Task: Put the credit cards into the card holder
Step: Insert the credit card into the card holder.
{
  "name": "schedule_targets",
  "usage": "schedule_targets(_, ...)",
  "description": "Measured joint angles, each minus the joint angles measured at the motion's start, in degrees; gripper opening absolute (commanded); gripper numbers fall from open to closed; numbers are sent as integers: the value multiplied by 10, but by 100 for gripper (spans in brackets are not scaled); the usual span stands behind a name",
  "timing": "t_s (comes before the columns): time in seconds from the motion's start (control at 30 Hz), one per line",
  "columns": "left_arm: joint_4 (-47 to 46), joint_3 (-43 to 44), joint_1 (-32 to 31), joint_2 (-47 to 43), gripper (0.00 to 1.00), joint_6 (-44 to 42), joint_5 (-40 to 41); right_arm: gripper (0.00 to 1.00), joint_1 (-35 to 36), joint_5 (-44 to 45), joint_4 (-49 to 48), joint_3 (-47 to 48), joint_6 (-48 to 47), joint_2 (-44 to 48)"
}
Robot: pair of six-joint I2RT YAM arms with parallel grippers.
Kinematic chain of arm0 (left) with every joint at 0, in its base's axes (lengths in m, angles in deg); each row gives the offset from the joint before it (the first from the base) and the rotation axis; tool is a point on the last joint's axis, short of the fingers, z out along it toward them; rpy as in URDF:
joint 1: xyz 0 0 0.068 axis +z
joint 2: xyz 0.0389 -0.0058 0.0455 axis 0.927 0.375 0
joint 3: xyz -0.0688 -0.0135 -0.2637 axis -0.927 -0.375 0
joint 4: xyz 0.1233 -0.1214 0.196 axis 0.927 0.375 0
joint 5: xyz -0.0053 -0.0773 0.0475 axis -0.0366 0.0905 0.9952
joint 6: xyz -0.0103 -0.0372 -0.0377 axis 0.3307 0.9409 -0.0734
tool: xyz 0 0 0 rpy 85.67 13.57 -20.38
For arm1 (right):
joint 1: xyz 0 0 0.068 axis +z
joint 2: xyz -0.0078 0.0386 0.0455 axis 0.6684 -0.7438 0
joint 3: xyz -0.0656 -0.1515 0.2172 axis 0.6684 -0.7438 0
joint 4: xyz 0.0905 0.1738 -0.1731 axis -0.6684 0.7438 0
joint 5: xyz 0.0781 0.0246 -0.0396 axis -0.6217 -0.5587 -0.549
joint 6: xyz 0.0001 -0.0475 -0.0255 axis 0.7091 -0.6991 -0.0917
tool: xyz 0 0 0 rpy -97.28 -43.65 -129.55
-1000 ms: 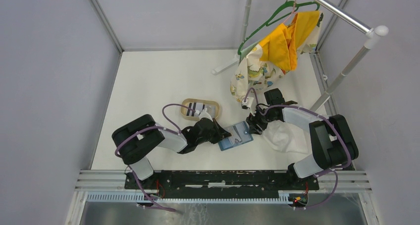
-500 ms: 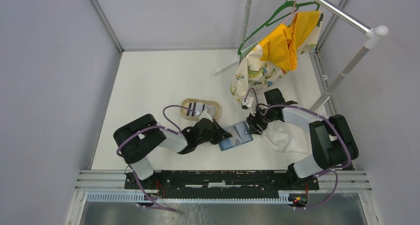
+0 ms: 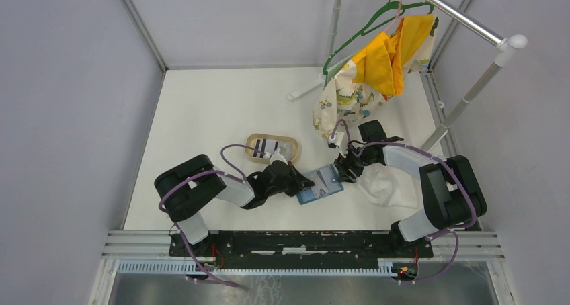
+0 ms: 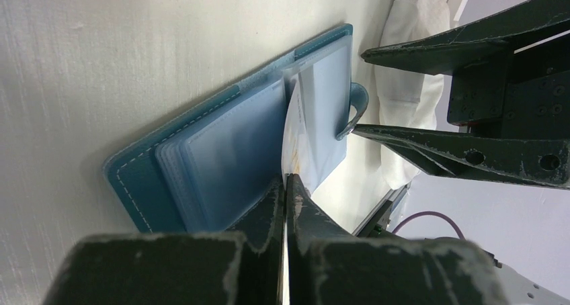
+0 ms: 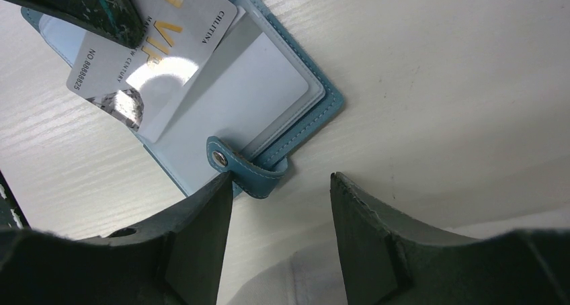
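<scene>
Card holder (image 5: 269, 97) corner beyond the right wrist view's top edge

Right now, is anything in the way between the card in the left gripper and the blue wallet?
Nothing visible. The card pinched in the left gripper already touches the clear sleeves of the open card holder. The right gripper stands open by the snap strap, off to the side.

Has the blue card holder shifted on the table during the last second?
No. The card holder lies at the same spot and angle, near and right of the tan tray, as before.
</scene>
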Motion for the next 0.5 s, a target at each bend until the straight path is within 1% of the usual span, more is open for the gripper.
schedule_targets(0.5,-50,5,9,39,2,17,-29,61,0,-4,1,0,0,-2)
